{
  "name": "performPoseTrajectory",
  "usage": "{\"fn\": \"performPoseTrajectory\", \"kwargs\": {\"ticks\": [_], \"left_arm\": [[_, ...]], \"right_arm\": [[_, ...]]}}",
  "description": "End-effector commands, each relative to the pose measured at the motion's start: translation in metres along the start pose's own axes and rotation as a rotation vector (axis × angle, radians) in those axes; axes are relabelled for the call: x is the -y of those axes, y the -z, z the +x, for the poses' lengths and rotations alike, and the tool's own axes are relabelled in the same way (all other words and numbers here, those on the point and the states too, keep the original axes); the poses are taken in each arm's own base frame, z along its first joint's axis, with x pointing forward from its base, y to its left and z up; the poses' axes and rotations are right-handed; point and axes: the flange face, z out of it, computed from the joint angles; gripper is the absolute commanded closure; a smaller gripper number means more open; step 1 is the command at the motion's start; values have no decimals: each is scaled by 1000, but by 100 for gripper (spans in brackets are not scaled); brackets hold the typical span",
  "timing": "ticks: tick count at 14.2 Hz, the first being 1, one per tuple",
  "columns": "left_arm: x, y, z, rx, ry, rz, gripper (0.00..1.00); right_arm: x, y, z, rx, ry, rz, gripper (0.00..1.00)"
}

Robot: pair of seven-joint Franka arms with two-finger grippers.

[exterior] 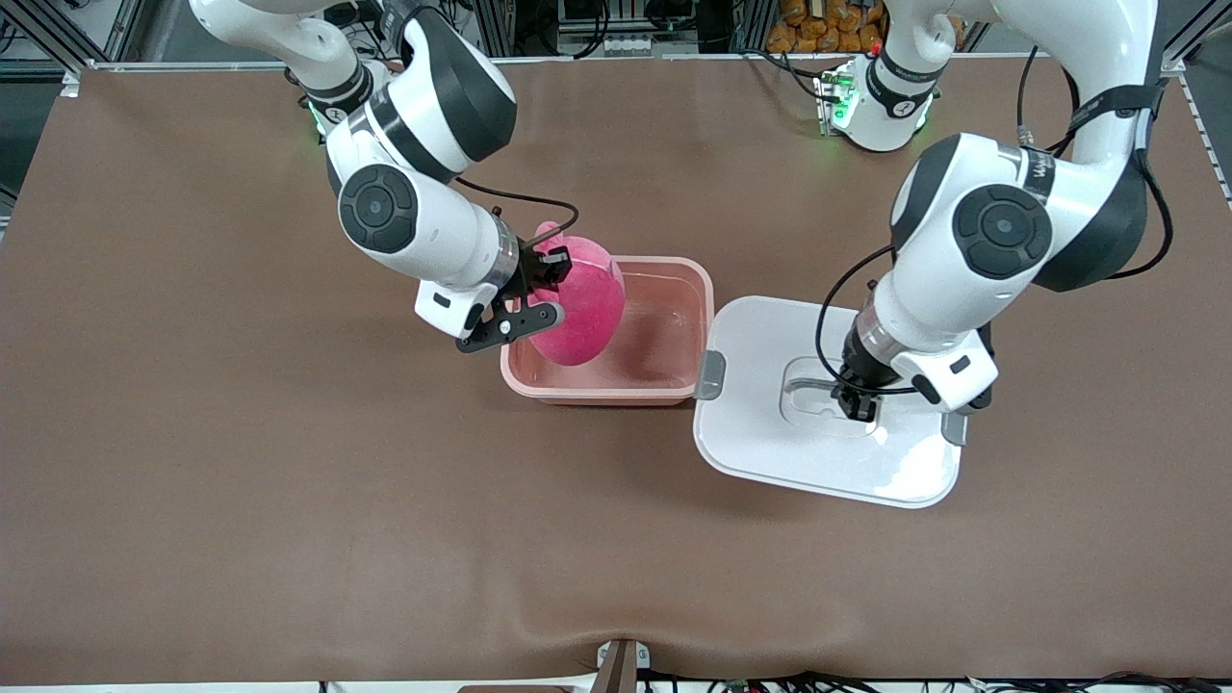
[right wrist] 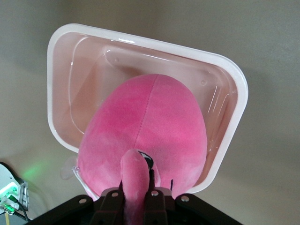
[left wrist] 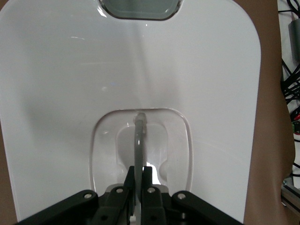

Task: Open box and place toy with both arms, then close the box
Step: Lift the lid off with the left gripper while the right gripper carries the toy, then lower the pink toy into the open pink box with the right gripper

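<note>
The open pink tub [exterior: 685, 266] stands mid-table, also in the right wrist view [right wrist: 140, 40]. My right gripper [exterior: 544, 289] is shut on an ear flap [right wrist: 133, 168] of the pink plush toy [exterior: 582, 308] and holds it over the tub's end toward the right arm, the toy's low part inside the rim [right wrist: 150, 122]. The white lid [exterior: 770, 443] is held level in the air beside the tub toward the left arm's end. My left gripper [exterior: 859, 404] is shut on the lid's clear handle [left wrist: 138, 140] in its recess; the lid [left wrist: 70, 93] fills the left wrist view. The lid does not rest on the table.
The lid's grey clips [exterior: 709, 375] [exterior: 953, 426] stick out at its two ends, one right beside the tub's corner. The brown table mat [exterior: 289, 500] stretches wide toward the front camera. Cables and gear [exterior: 828, 29] line the edge by the arm bases.
</note>
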Motion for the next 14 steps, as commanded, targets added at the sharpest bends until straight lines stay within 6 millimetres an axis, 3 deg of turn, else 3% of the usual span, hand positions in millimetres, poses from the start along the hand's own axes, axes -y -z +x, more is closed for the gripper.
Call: {"fn": "performPoseTrajectory", "kwargs": {"ticks": [1, 5, 14], "left_arm": [[9, 7, 9, -4, -28, 11, 100], [9, 14, 19, -4, -28, 0, 100], [9, 13, 19, -5, -28, 4, 100]], "right_arm": [[-2, -8, 13, 1, -31, 18, 100], [-5, -30, 19, 22, -36, 8, 100], [-26, -86, 41, 52, -75, -16, 100]]}}
